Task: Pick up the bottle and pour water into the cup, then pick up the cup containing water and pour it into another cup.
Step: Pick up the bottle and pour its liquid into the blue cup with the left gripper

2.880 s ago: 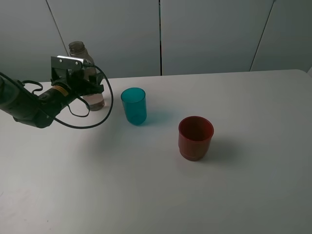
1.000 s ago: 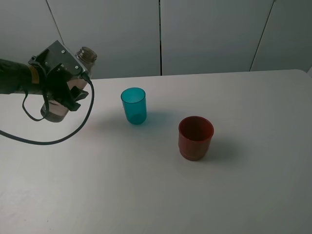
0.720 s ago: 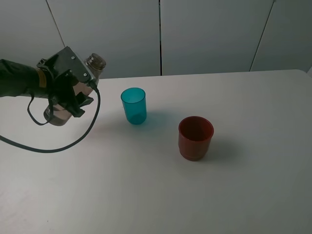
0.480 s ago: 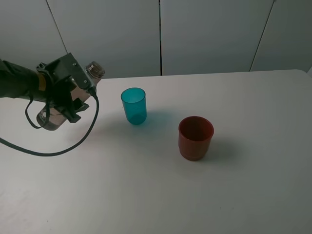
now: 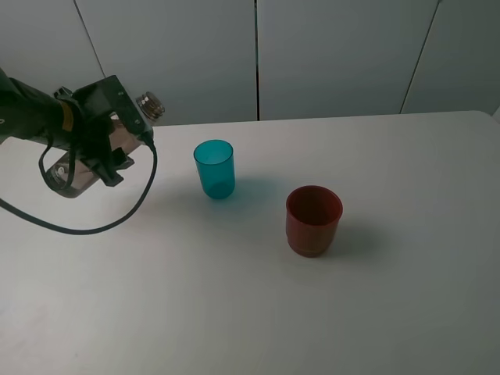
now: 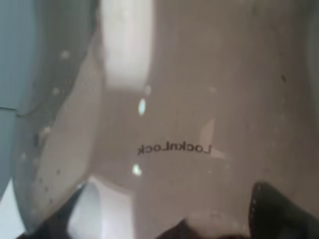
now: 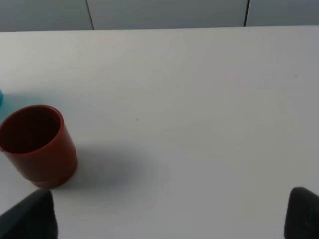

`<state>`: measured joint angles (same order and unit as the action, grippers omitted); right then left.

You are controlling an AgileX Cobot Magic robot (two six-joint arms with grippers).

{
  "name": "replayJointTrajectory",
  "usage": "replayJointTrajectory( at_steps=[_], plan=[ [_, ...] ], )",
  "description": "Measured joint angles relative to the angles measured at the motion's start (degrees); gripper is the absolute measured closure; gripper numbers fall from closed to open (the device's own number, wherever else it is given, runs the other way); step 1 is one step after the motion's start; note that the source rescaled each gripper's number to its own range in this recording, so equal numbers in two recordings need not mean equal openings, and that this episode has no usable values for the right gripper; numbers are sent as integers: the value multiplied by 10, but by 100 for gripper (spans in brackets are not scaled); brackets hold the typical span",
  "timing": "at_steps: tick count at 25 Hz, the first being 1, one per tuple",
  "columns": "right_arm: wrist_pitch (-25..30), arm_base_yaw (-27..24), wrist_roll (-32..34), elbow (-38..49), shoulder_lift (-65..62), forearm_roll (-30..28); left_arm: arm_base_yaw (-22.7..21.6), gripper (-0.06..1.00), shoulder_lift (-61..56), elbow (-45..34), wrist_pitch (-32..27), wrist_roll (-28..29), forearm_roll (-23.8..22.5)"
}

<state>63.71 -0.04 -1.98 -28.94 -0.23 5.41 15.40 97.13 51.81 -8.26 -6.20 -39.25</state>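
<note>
My left gripper (image 5: 107,145) is shut on the bottle (image 5: 72,166), a clear brownish plastic one with no cap. It hangs in the air over the table's left side, tilted steeply, its open neck pointing right toward the cup. The bottle (image 6: 174,99) fills the left wrist view, with a dark fingertip (image 6: 279,214) at its edge. The cup (image 5: 214,168), a translucent teal tumbler, stands upright to the right of the bottle's neck. Another cup (image 5: 313,220), red-brown and wider, stands further right and nearer. In the right wrist view that red cup (image 7: 37,147) stands ahead of my open right gripper (image 7: 167,219).
All of this rests on a white table (image 5: 234,312) with a grey panelled wall behind it. A black cable (image 5: 94,226) loops down from the left wrist toward the tabletop. The right arm does not show in the exterior view.
The bottle has left the table in my left gripper. Over the last second it has tipped further over, its neck swinging down and right. Both cups stayed put.
</note>
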Motion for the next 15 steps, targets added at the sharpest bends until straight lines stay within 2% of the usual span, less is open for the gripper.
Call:
replayJointTrajectory(
  at_steps=[7,15],
  plan=[
    [0,0,0,0,0,0,2,92,0,46,-13,-3,-77],
    [0,0,0,0,0,0,3,92,0,48,9,-6,-114]
  ],
)
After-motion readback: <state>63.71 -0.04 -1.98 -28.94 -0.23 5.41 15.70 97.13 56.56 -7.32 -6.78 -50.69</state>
